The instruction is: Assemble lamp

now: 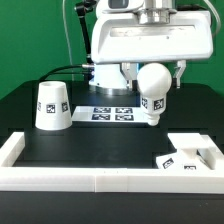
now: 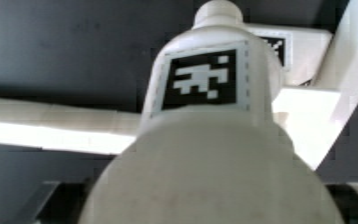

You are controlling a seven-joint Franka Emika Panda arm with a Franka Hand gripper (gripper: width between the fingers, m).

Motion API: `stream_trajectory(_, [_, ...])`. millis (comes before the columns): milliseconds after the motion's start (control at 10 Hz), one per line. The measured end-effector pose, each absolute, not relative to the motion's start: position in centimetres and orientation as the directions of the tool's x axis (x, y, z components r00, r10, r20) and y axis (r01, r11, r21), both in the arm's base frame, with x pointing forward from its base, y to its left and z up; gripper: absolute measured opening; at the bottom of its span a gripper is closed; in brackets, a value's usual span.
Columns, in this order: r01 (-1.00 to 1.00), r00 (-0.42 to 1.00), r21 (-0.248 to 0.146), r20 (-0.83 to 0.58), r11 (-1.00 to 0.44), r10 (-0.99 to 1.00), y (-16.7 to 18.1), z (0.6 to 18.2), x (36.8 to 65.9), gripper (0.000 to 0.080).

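Note:
My gripper (image 1: 153,76) is shut on the ball head of the white bulb (image 1: 152,98). The bulb hangs stem-down, its tagged stem low over the black table beside the marker board (image 1: 110,113). In the wrist view the bulb (image 2: 202,110) fills the middle, and the dark fingers (image 2: 51,203) show at its sides. The flat square base (image 1: 190,155) lies in the front corner at the exterior view's right, and part of it shows beyond the stem in the wrist view (image 2: 309,70). The cup-like shade (image 1: 52,105) stands wide end down at the exterior view's left.
A white raised wall (image 1: 100,178) runs along the table's front and turns back at both ends; it also crosses the wrist view (image 2: 51,118). The robot's white body stands behind the marker board.

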State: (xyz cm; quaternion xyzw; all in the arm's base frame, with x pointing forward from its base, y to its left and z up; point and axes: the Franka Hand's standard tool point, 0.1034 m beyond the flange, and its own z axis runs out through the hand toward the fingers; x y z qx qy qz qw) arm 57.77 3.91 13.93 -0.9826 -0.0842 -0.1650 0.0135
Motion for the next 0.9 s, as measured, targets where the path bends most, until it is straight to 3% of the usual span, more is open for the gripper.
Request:
stream_trajectory(300, [0.211,0.902,0.030,0.380,-0.977,0.206,4.0,15.3,59.5,0.0578])
stream_trajectory(500, [0.218,0.897,0.025,0.388,-0.976,0.211,4.6,16.6,60.9,0.0578])
stream_trajectory(600, [0.215,0.863,0.059,0.455,-0.975,0.218,3.9,16.6,61.2,0.0578])
stream_trajectory(900, [0.209,0.863,0.060,0.458,-0.976,0.213,4.0,15.9,60.7,0.0579])
